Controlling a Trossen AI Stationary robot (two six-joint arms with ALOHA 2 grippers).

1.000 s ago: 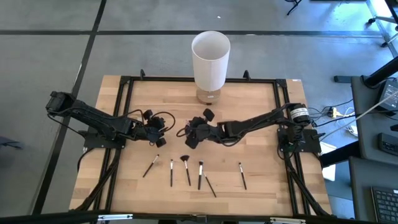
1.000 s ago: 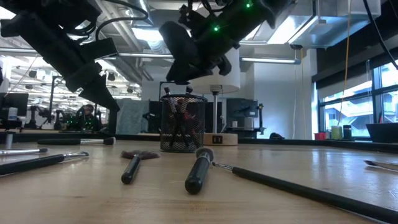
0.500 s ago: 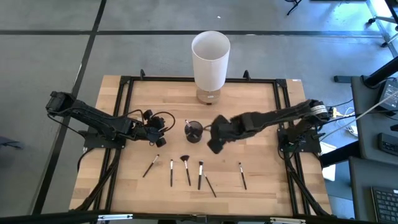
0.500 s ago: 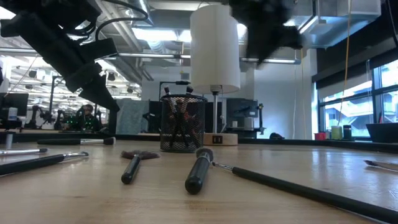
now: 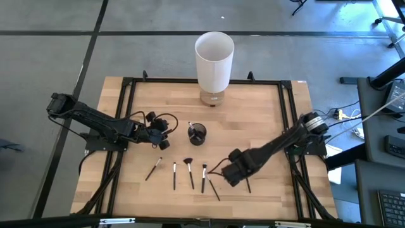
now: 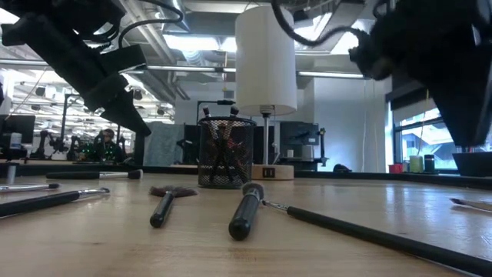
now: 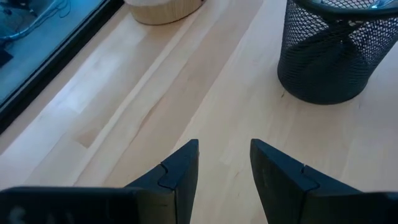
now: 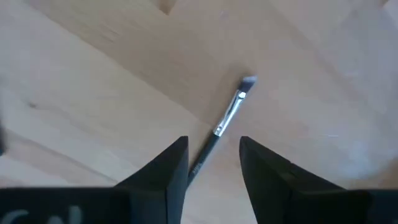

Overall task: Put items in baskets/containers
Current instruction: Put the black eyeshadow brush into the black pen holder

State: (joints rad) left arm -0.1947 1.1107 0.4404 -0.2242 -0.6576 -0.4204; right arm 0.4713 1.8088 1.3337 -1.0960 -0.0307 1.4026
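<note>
A small dark mesh cup stands mid-table with several brushes upright in it; it also shows in the low view. Several thin dark brushes lie flat in a row near the table's near edge. My right gripper hangs open over the right part of that row. In the right wrist view a slim brush with a silver ferrule lies on the wood between and ahead of its fingers, untouched. My left gripper waits open just left of the cup.
A tall white cylinder on a wooden base stands at the table's far edge behind the cup. A black frame runs around the tabletop. Bare wood lies between the cup and the brush row and on the table's right half.
My right gripper has left the spot above the cup and swung toward the table's near edge and somewhat to the right, coming down over the row of brushes. The cup, covered by it a second ago in the high view, now shows. The left arm has kept still.
</note>
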